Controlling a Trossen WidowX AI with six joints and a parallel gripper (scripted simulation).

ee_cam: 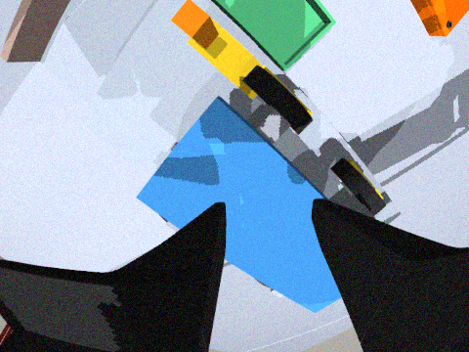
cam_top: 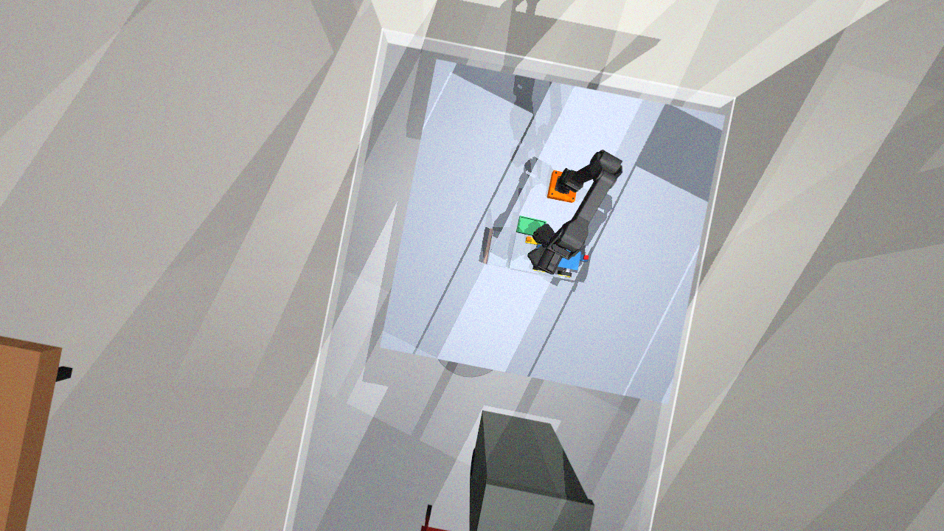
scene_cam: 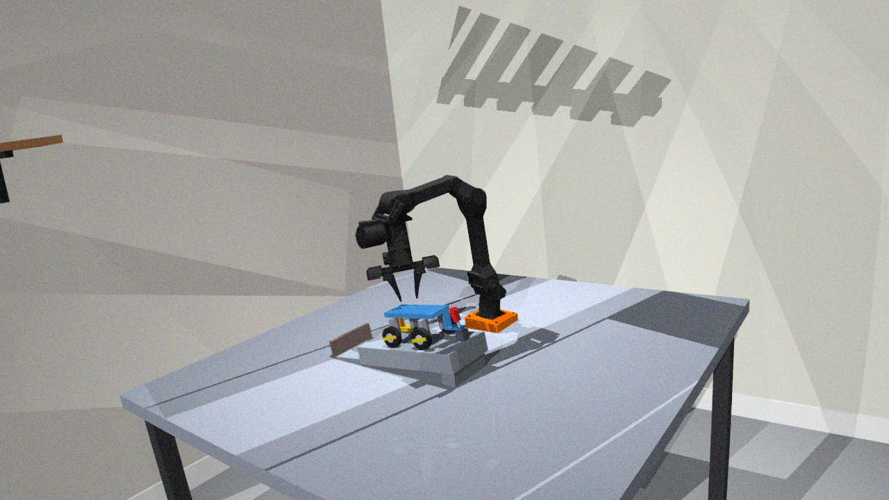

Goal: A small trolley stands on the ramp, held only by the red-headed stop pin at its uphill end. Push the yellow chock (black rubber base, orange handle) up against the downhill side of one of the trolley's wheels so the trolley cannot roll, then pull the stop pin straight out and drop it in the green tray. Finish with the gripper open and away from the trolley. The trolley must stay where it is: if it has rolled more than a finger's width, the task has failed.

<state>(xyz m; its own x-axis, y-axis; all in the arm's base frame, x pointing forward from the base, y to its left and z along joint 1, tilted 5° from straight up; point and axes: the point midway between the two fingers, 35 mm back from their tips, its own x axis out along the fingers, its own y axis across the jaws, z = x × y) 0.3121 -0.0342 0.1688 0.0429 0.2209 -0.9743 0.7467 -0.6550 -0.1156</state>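
Note:
The trolley's blue deck [cam_top: 571,261] [scene_cam: 414,310] [ee_cam: 254,181] stands on the pale grey ramp [scene_cam: 397,358]. The red-headed stop pin [cam_top: 585,257] [scene_cam: 454,314] is upright at the trolley's uphill end; it is outside the wrist view. The yellow chock [ee_cam: 222,54] [cam_top: 528,240] has its orange handle [ee_cam: 191,16] at the far end. Its yellow body reaches the downhill side of a near-tray wheel [ee_cam: 277,98]; whether they touch is unclear. The green tray [cam_top: 528,223] [ee_cam: 274,24] lies beside the ramp. My gripper [scene_cam: 408,299] [ee_cam: 269,210] is open, empty, above the deck.
A brown board [cam_top: 487,245] [scene_cam: 351,339] [ee_cam: 36,34] stands beyond the ramp's downhill end. The arm's orange base [cam_top: 561,186] [scene_cam: 491,321] [ee_cam: 447,15] is behind the ramp, near the pin's side. The arm arches over the trolley from there.

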